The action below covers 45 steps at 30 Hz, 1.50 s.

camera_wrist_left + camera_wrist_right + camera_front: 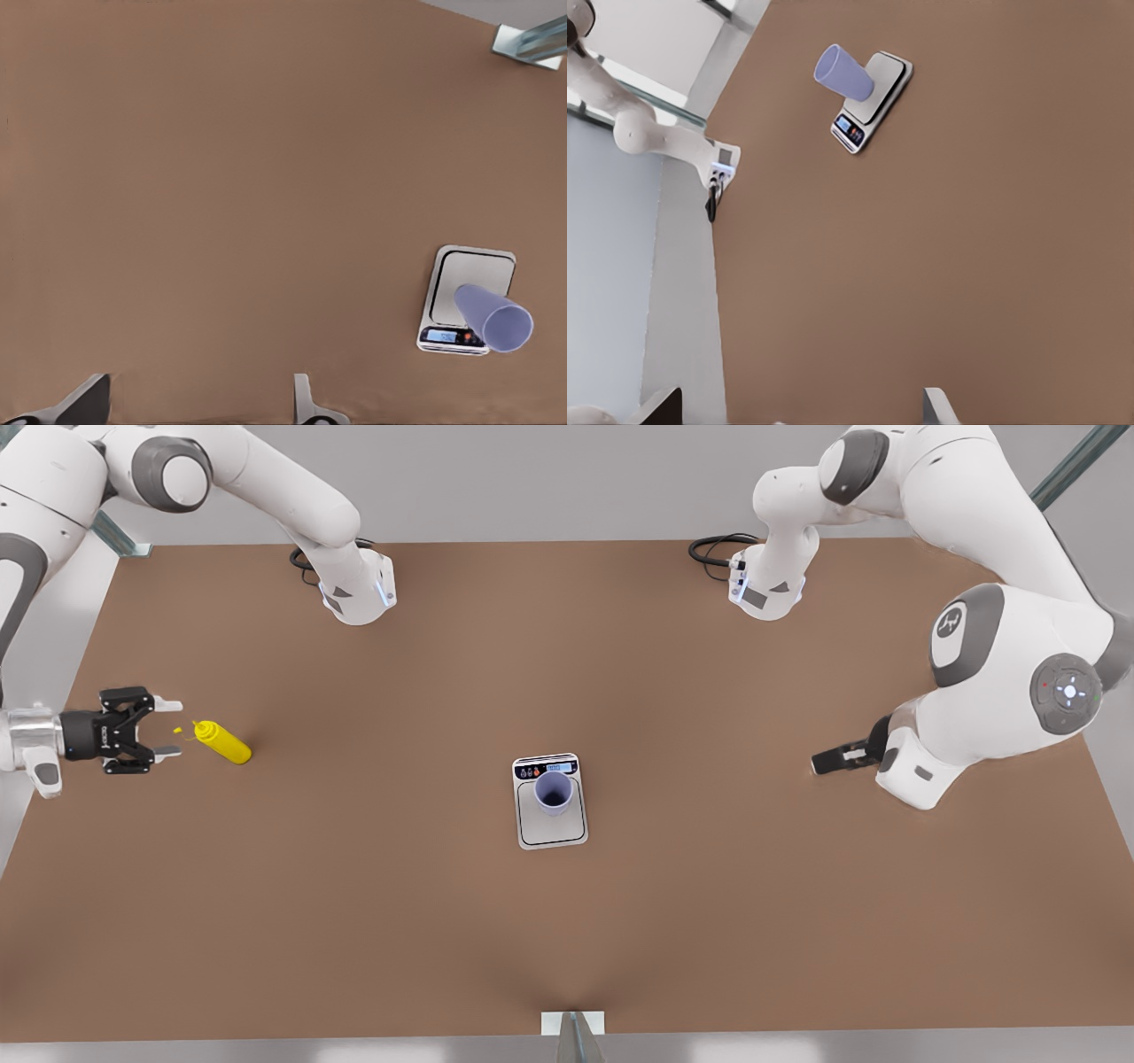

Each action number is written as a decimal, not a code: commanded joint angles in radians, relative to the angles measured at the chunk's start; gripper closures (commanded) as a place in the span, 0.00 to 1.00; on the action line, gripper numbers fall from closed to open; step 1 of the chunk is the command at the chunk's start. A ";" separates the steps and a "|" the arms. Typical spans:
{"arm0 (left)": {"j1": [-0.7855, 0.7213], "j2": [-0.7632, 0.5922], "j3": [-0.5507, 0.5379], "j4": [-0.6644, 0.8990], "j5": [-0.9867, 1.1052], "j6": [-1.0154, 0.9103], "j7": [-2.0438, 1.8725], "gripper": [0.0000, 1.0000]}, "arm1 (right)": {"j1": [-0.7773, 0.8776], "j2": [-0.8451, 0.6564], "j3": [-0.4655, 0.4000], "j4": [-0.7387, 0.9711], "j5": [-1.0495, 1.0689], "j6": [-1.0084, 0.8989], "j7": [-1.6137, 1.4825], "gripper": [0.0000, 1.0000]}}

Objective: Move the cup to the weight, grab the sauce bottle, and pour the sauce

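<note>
Brown worktop point(354, 921) lay flat and bare under both arms. On the front view's left, the right hand point(168, 730) was high and wide open. It faced the yellow bottle point(226, 744), whose tip was well below its fingers. I could not tell if the bottle stood or lay.

In the middle, the cup point(553, 793) stood upright on the weight point(554, 833), near the display end. On the front view's right, the left hand point(824, 762) waited, open and holding nothing.

I think the grab came next. The hand could bump the thin tip and push the bottle away. A grip on the tip alone could slip. A hard squeeze could squirt sauce too soon. A bad aim could miss the small cup.

Grey walls ran behind the arms. Black cables point(718, 549) curled by their bases.
</note>
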<state>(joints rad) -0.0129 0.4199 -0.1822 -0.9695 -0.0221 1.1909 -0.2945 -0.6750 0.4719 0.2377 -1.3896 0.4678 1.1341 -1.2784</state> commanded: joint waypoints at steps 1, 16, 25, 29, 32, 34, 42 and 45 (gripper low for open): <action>0.001 -0.010 0.001 0.000 0.160 -0.014 0.018 0.00 | 0.000 0.001 0.000 0.001 0.000 0.001 -0.012 0.00; -0.001 -0.343 0.092 -0.606 0.093 0.378 0.153 0.00 | -0.164 0.203 -0.003 0.057 0.126 0.078 -0.664 0.00; -0.004 -0.329 0.090 -0.606 0.094 0.374 0.152 0.00 | -0.350 0.186 -0.003 -0.080 0.117 0.081 -0.852 0.00; -0.004 -0.317 0.090 -0.607 0.094 0.374 0.152 0.00 | -0.371 0.183 0.000 -0.085 0.111 0.113 -0.880 0.00; -0.004 -0.316 0.090 -0.606 0.094 0.374 0.152 0.00 | -0.371 0.186 0.000 -0.118 0.117 0.113 -0.878 0.00; -0.002 -0.316 0.090 -0.606 0.094 0.374 0.152 0.00 | -0.373 0.189 0.000 -0.129 0.121 0.115 -0.877 0.00; -0.002 -0.294 0.090 -0.606 0.096 0.377 0.153 0.00 | -0.374 0.214 0.000 -0.158 0.123 0.154 -0.935 0.00; -0.002 -0.293 0.090 -0.606 0.096 0.377 0.153 0.00 | -0.399 0.223 0.000 -0.193 0.123 0.188 -0.960 0.00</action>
<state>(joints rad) -0.0153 0.1274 -0.0920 -1.5754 0.0733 1.5677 -0.1411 -1.0721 0.7117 0.2377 -1.5830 0.5911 1.3259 -2.2445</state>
